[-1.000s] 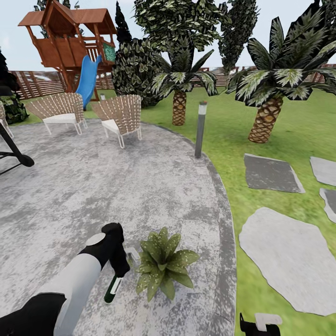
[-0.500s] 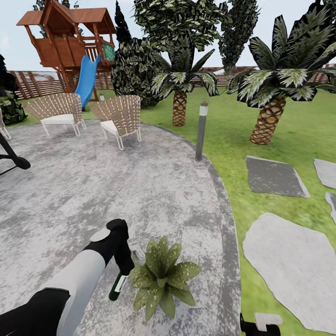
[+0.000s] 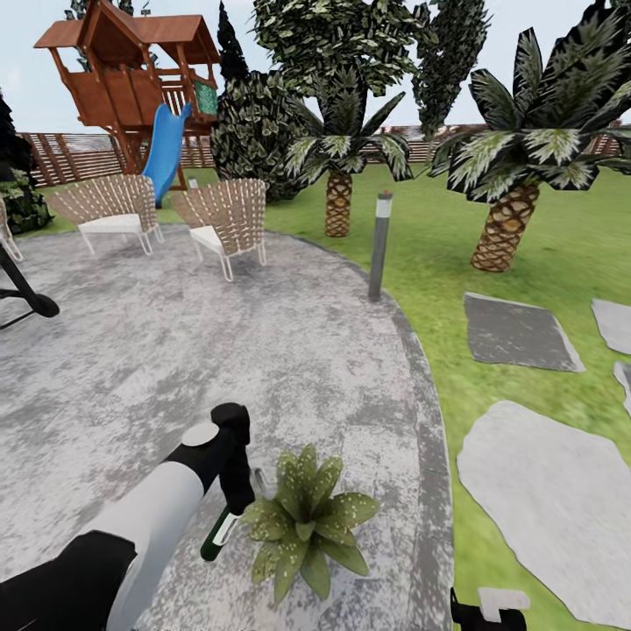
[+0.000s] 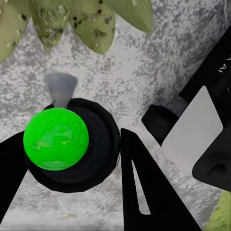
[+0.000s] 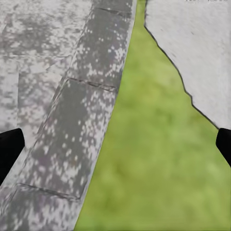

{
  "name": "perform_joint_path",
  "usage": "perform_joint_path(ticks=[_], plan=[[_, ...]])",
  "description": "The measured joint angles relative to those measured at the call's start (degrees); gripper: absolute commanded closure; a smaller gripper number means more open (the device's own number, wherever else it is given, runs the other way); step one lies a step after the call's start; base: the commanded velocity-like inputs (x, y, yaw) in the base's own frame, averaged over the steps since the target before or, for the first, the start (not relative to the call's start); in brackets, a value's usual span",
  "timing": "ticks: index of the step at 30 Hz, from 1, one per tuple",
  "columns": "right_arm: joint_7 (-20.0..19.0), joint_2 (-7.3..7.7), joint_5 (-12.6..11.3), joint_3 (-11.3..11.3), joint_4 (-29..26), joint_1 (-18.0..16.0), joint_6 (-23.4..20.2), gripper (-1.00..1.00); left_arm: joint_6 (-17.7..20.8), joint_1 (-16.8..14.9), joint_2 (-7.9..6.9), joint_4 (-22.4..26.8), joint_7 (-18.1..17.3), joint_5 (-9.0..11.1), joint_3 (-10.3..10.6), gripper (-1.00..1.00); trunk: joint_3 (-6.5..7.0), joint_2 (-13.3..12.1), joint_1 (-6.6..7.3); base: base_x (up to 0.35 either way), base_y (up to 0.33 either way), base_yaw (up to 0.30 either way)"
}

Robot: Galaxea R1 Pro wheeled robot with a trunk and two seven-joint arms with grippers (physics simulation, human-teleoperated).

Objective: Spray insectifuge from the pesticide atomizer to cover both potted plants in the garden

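Note:
My left gripper point(image 3: 235, 506) is shut on the pesticide atomizer point(image 3: 218, 535), a slim dark green bottle with a white band that hangs tilted just above the grey stone patio point(image 3: 175, 368). A potted plant point(image 3: 307, 521), a low rosette of speckled green leaves, sits right beside the bottle. In the left wrist view the atomizer point(image 4: 56, 138) is a bright green disc in a dark ring between the black fingers point(image 4: 142, 192). Its grey nozzle points at the plant's leaves point(image 4: 72, 19). My right gripper point(image 5: 115, 147) is open over the patio's edge and grass, holding nothing.
Two wicker chairs point(image 3: 223, 219) stand at the patio's far side, with a grey lamp post point(image 3: 379, 245) on its rim. Palms point(image 3: 504, 219), bushes, a wooden play tower with a blue slide point(image 3: 166, 149) and a fence lie beyond. Stepping stones point(image 3: 543, 491) cross the lawn.
My left gripper has moved the atomizer slightly closer to the plant. The head view has shifted a little. The right gripper stays put.

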State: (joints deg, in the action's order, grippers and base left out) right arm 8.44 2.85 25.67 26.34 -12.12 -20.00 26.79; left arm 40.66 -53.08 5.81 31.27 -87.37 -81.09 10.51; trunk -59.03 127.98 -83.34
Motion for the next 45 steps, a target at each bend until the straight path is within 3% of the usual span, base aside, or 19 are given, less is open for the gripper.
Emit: perform_joint_path(ticks=[8,18,29,38,45], plan=[[0.01,-0.04,0.00,0.00,-0.01,0.00,0.00,-1.00,0.20,0.04,0.27,0.07,0.18,-0.26,-0.09,1.00,0.00,0.00,0.02,0.098,-0.105,0.244],[0.01,-0.03,0.00,0.00,-0.03,0.01,0.00,-1.00,0.22,0.02,0.51,0.05,0.20,-1.08,-0.25,1.00,0.00,0.00,-0.01,-0.058,-0.224,0.019],[0.00,-0.08,0.00,0.00,0.00,0.00,0.00,-1.00,0.26,0.03,0.59,0.08,0.17,-1.14,-0.47,1.00,0.00,0.00,0.00,0.091,-0.156,0.258],[0.00,-0.08,0.00,0.00,-0.01,0.01,0.00,-1.00,0.22,0.69,-1.04,-0.72,1.87,-1.19,-0.34,1.00,0.00,0.00,0.00,0.001,-0.001,0.045],[0.00,-0.09,0.00,0.00,0.00,0.00,0.00,-1.00,0.22,1.42,-1.00,-0.69,3.50,-1.10,-0.75,1.00,0.00,0.00,0.00,0.000,0.000,0.261]])
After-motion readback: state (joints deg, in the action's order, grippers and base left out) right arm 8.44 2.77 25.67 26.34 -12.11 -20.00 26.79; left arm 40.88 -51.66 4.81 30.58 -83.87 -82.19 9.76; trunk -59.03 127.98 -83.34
